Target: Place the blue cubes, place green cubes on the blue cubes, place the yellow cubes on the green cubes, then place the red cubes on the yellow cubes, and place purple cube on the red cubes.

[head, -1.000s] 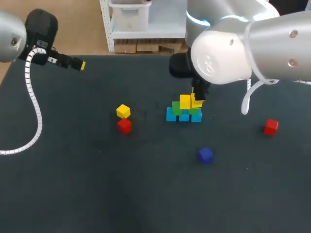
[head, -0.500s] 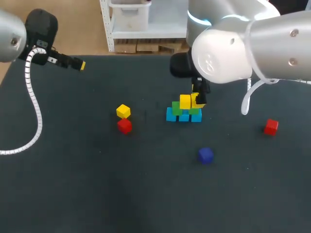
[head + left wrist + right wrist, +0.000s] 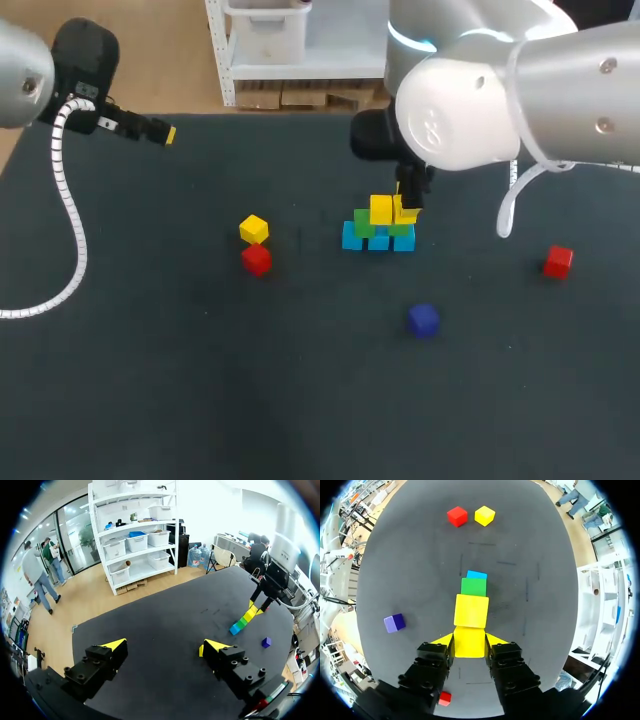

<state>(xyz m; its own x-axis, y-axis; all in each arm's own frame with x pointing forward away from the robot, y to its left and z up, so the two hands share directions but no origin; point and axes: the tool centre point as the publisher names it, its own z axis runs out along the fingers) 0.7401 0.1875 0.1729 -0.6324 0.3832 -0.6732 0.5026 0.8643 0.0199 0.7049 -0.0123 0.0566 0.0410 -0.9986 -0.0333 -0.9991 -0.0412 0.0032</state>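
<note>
Right gripper (image 3: 469, 638) pinching a yellow cube (image 3: 469, 645) beside the stacked yellow cube (image 3: 471, 611), left gripper (image 3: 163, 645) spread wide

Robotics lab: black bench (image 3: 150, 380), left arm (image 3: 20, 70) and right arm (image 3: 520, 90) over it, coloured cubes (image 3: 381, 210) stacked and scattered.

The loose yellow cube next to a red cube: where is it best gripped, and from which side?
Probably from straight above, pinching the yellow cube on the two flat side faces that do not face the red cube. That neighbour sits close, so a finger may not fit between them.
</note>
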